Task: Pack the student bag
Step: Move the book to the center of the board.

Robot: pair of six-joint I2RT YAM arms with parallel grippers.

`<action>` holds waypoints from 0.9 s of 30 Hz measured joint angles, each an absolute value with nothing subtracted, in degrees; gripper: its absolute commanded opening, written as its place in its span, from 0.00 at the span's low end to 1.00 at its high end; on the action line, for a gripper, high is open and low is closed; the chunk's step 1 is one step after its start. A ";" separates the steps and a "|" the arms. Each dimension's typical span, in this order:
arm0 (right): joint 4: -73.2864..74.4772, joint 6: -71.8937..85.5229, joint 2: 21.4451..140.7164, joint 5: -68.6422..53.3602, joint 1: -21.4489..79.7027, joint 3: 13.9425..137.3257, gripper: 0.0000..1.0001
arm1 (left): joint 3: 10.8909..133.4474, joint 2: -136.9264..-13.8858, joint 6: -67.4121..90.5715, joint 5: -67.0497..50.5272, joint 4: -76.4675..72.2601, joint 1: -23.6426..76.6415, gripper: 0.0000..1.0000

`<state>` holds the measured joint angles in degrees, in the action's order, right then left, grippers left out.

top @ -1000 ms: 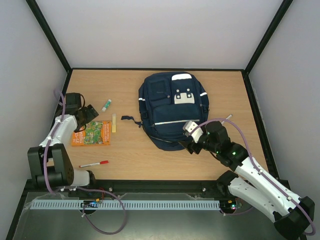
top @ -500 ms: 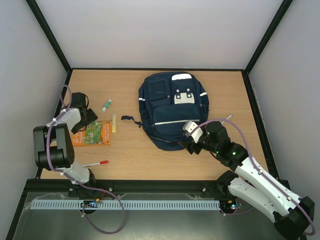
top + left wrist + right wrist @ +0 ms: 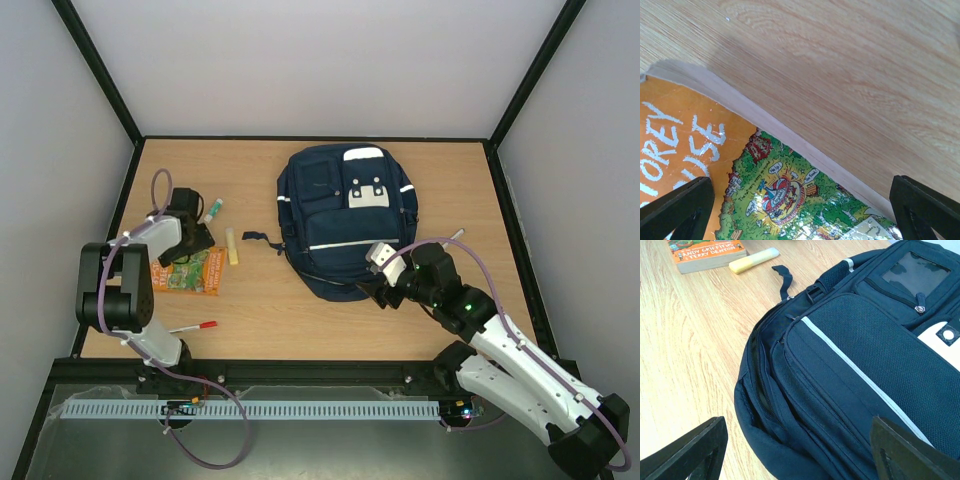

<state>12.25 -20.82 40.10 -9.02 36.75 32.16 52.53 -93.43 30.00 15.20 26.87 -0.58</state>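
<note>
The student bag (image 3: 345, 215) lies flat in the middle of the table, navy with white stripes and a white patch; its main zip (image 3: 757, 385) gapes a little at the near edge. My right gripper (image 3: 378, 288) hovers open over that near edge (image 3: 800, 455), with bag fabric below the gap. An orange and green book (image 3: 185, 275) lies at the left. My left gripper (image 3: 192, 250) is open just above the book's far corner (image 3: 800, 215), and its dark fingertips (image 3: 675, 210) show at the bottom corners, holding nothing.
A yellow highlighter (image 3: 230, 246) lies between book and bag, seen too in the right wrist view as the highlighter (image 3: 754, 261) beside the book (image 3: 707, 252). A green-capped glue stick (image 3: 213, 210) lies behind the left gripper. A red pen (image 3: 190, 327) lies near the front edge.
My left arm has moved down over the book's far end. The right arm and bag have stayed put.
</note>
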 measured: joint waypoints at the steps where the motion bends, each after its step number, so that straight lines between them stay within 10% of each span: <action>1: 12.27 -20.82 40.05 -9.04 36.75 32.16 0.78 | 52.40 -93.41 30.02 15.42 27.07 -0.10 0.99; 27: 12.53 -21.30 39.62 -9.47 36.75 32.16 0.78 | 44.95 -89.36 43.68 22.46 28.29 29.89 0.99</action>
<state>12.53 -21.30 39.62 -9.47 36.75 32.16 44.95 -89.36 43.68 22.46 28.29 29.89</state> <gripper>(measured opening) 0.782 0.993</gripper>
